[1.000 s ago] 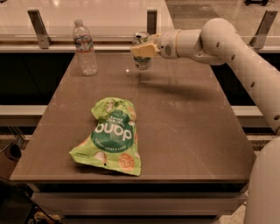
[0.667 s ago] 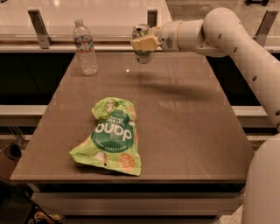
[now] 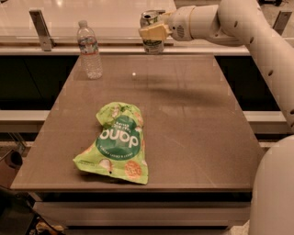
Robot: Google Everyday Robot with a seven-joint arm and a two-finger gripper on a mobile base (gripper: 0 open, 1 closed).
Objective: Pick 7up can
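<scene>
The 7up can (image 3: 152, 45), white and green with a silver top, is held in the air above the far edge of the brown table (image 3: 193, 119). My gripper (image 3: 153, 32) is shut on the can around its upper half, reaching in from the right on the white arm (image 3: 229, 20). The can stays upright. Its middle is hidden by the cream fingers (image 3: 154, 33).
A clear plastic water bottle (image 3: 89, 49) stands at the table's far left. A green snack bag (image 3: 117, 144) lies near the front left. A pale counter (image 3: 92, 13) with a metal post (image 3: 40, 28) runs behind the table.
The gripper has lifted the can higher above the table's far edge. The bottle and bag have not moved.
</scene>
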